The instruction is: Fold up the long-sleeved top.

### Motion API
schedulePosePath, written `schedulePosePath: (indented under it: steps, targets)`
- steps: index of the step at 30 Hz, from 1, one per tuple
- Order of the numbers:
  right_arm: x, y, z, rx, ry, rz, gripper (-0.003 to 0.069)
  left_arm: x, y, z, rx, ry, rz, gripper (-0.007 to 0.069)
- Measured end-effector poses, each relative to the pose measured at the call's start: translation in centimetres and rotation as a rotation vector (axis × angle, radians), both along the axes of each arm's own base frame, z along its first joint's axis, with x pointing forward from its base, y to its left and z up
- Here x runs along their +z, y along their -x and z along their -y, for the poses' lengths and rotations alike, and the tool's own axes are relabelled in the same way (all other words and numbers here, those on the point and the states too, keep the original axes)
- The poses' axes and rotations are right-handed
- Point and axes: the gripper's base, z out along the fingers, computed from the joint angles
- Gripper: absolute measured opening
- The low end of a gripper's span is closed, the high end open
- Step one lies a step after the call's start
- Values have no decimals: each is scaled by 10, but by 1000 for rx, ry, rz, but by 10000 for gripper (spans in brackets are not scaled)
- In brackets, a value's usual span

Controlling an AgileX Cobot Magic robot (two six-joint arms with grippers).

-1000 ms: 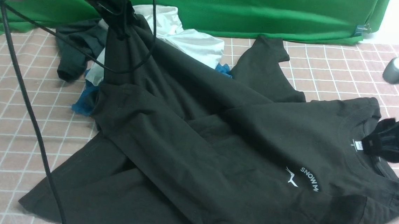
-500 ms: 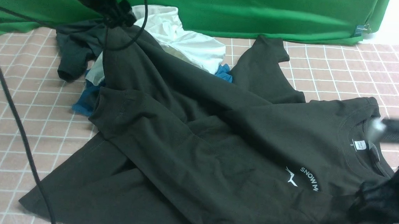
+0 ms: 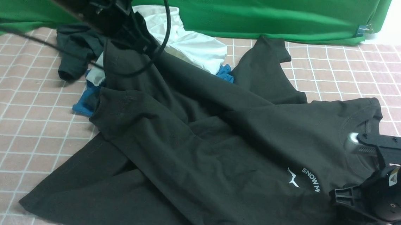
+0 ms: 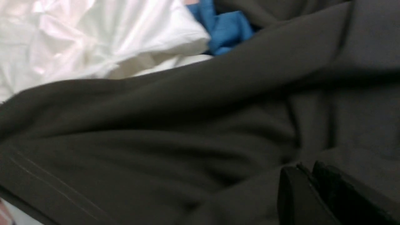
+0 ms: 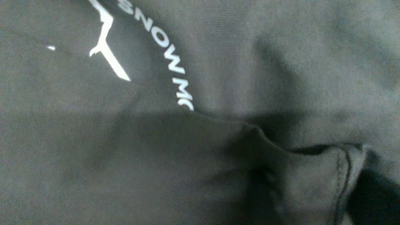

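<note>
Long-sleeved top [image 3: 201, 155] crumpled on tabletop [image 3: 17, 113], left end effector [image 3: 143, 46] closed high above it, right end effector [image 3: 350, 170] open just over it

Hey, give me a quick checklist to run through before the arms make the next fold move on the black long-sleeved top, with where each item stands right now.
1. Is the left gripper closed: ok, fingers together in the air well above the long-sleeved top.
2. Cloth pinched in it: cannot tell.
3. Is the right gripper holding cloth: not ok, jaws stand apart over the shoulder beside the print.
4. Top spread flat: not ok, a sleeve lies across the body.
5. Top clear of other clothes: not ok, its far part overlaps the white shirt and blue cloth.
</note>
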Motion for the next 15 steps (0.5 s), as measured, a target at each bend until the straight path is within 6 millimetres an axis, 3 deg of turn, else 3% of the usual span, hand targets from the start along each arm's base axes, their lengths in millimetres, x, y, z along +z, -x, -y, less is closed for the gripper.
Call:
schedulePosePath:
  steps: [3, 6, 10, 15]
  targets:
    - [-3, -1, 0, 1, 2, -6, 247, 5, 28, 2, -2, 13, 23, 6]
    - [-3, 0, 0, 28, 13, -12, 190, 6, 48, 1, 2, 21, 39, 6]
    - [1, 6, 2, 83, 39, -43, 75, -7, 86, -4, 24, 23, 47, 6]
    - [22, 18, 5, 111, 47, -30, 72, -32, 116, -12, 50, 6, -4, 6]
